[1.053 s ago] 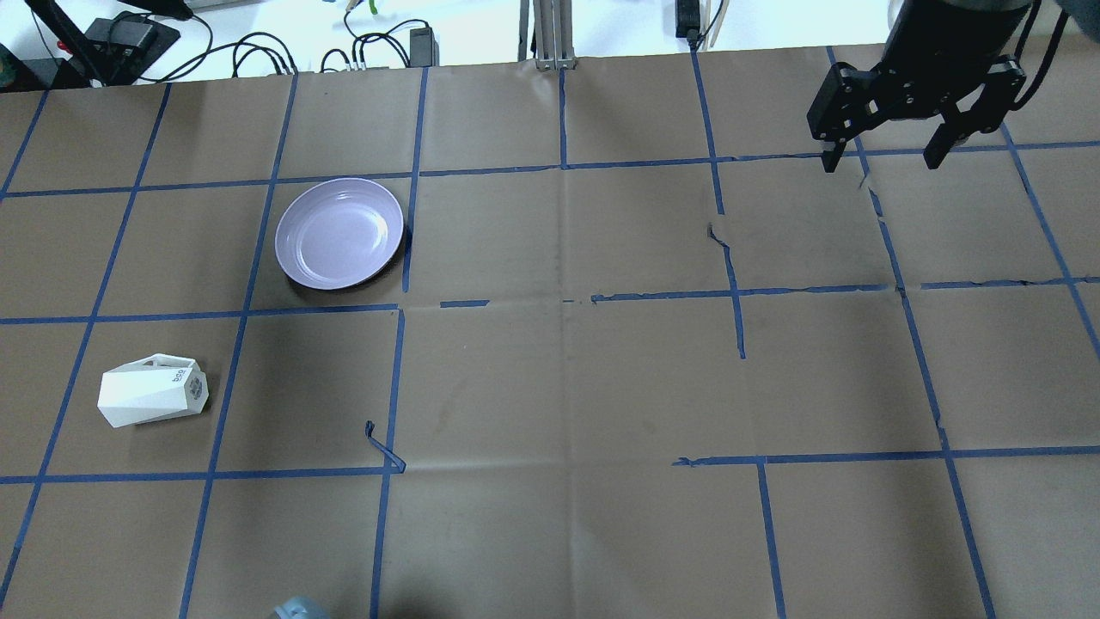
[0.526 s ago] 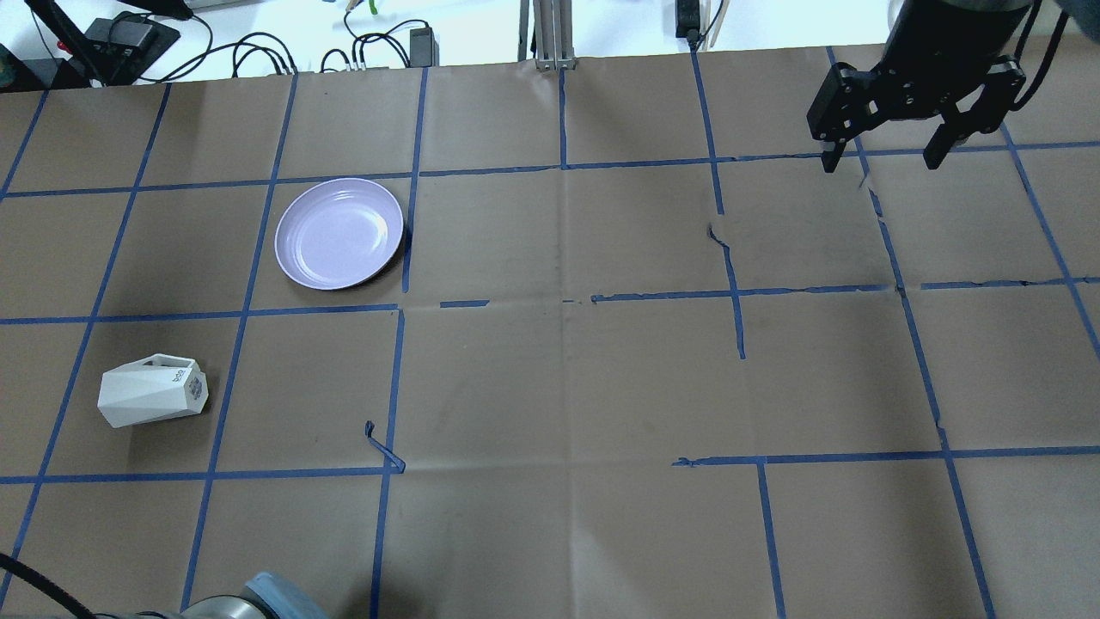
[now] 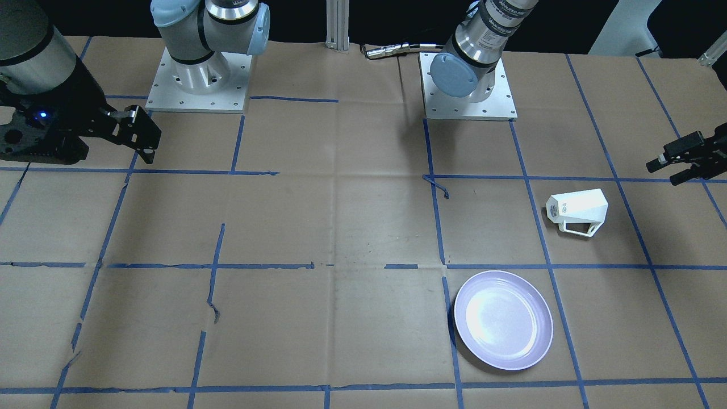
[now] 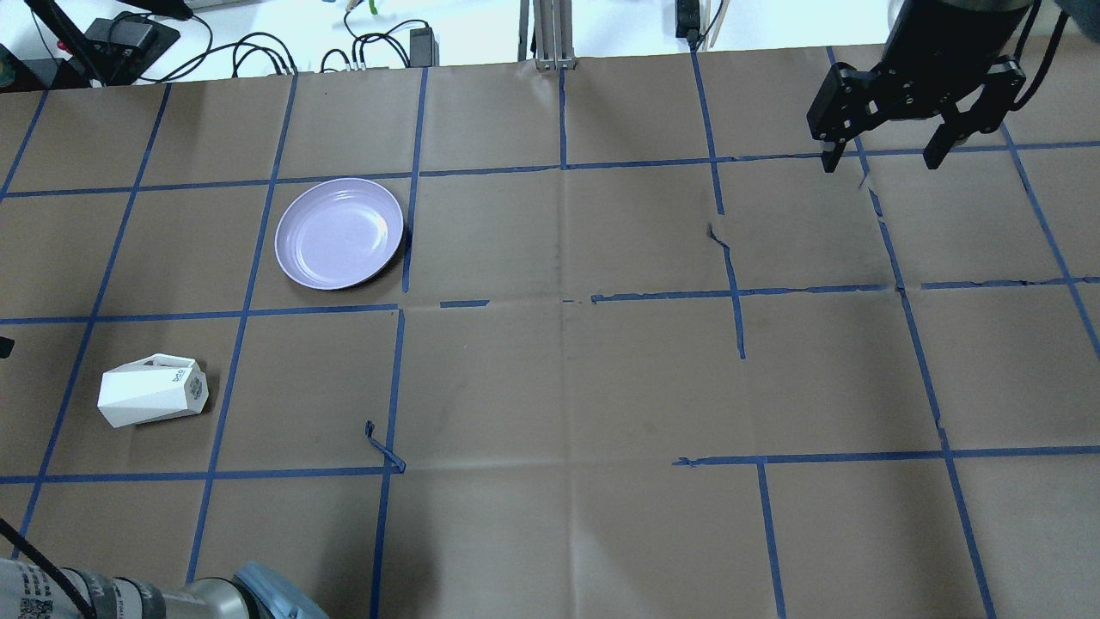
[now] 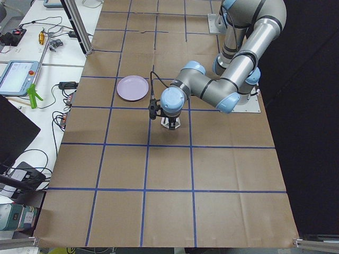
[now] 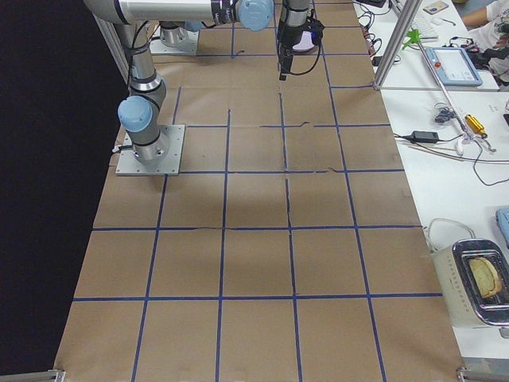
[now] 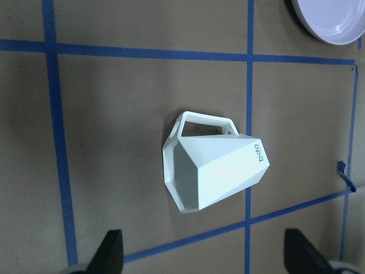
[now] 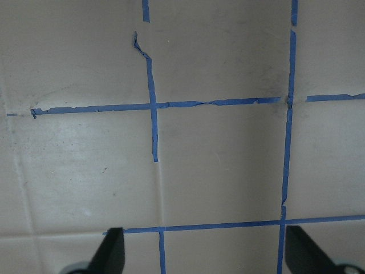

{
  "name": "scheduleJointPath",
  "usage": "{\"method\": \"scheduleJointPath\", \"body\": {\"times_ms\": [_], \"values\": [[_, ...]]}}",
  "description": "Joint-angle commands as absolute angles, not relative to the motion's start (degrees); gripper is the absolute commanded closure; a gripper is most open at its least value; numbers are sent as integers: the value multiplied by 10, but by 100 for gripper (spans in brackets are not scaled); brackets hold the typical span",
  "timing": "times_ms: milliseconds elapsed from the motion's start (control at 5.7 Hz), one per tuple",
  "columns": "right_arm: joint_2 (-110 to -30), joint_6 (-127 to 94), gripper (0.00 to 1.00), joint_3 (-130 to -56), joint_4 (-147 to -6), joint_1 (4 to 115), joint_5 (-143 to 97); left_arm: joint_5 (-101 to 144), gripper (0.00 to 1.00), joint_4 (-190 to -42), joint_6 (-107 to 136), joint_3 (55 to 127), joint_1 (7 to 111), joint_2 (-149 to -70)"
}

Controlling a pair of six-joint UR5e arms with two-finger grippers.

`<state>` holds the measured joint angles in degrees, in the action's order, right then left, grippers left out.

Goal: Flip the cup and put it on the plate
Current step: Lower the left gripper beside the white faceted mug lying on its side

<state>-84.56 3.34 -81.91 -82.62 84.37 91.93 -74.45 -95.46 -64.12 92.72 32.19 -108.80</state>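
The white faceted cup [image 4: 153, 391] lies on its side at the table's left, handle towards the far edge, lettered base pointing right; it also shows in the front view [image 3: 576, 209] and the left wrist view [image 7: 214, 171]. The lavender plate [image 4: 339, 233] sits empty beyond it, also in the front view [image 3: 503, 320]. My left gripper [image 3: 665, 172] is open and hovers apart from the cup, on its mouth side; in its wrist view its fingertips [image 7: 111, 251] stand wide apart with the cup ahead, between them. My right gripper [image 4: 881, 159] is open and empty at the far right.
A loose curl of blue tape [image 4: 382, 447] sticks up near the cup's square. Cables and power bricks [image 4: 258, 52] and an aluminium post [image 4: 550, 34] lie past the far edge. The arm bases [image 3: 468, 85] stand at the robot's side. My left elbow [image 4: 258, 597] is at the near left.
My left arm's elbow has come further into the overhead view at the bottom left, and the shadow by the plate is gone. The cup, the plate and the right arm have not moved.
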Motion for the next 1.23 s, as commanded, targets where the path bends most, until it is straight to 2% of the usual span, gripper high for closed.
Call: {"method": "scheduleJointPath", "body": {"times_ms": [0, 877, 1053], "values": [[-846, 33, 0, -819, -826, 844, 919, -674, 2, -998, -760, 925, 288, -1163], [-846, 33, 0, -819, -826, 844, 919, -629, 2, -1140, -879, 929, 294, -1240], [-846, 33, 0, -819, -826, 844, 919, -601, 6, -1153, -887, 932, 294, -1251]]}}
